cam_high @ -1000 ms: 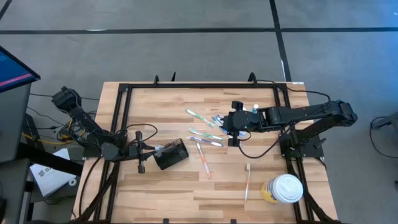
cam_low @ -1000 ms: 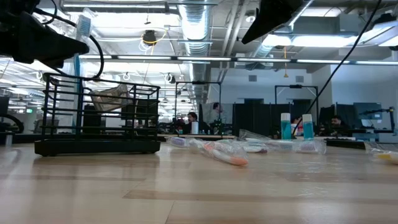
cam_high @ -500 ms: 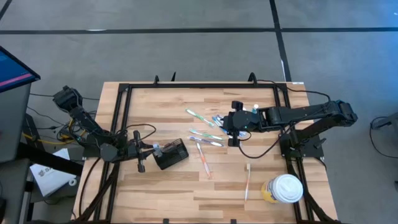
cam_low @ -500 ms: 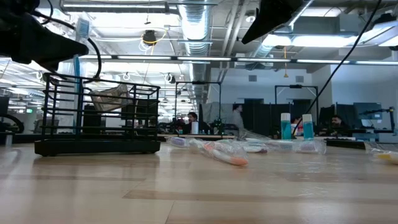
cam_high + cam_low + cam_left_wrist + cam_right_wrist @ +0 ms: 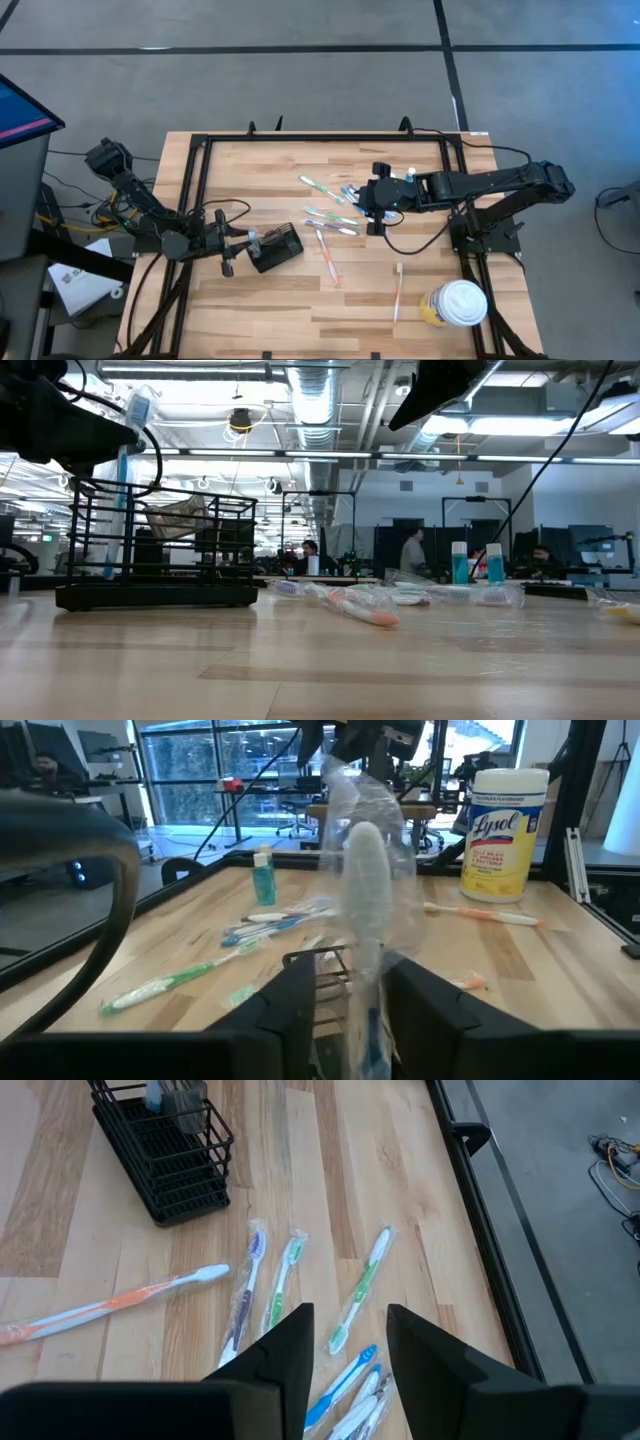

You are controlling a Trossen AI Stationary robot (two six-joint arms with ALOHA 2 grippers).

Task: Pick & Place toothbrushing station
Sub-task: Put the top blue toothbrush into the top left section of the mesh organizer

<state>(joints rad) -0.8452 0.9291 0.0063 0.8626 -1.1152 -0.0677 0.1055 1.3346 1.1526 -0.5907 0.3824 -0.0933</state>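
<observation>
Toothbrush holder [image 5: 276, 246] is set just ahead of the left gripper [image 5: 240, 242], where a wrapped toothbrush [image 5: 366, 920], stood upright in it, is being let go. Above loose toothbrushes [image 5: 262, 1285], the right gripper [image 5: 368, 212] is held released.

Black wire-grid toothbrushing station [image 5: 276, 247]; orange toothbrush [image 5: 110, 1307]; green toothbrush [image 5: 362, 1288]; yellow white-lidded canister [image 5: 455, 303]

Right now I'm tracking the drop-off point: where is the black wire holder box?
High view: the black wire holder box sits on the table's left half, by the left gripper.
</observation>
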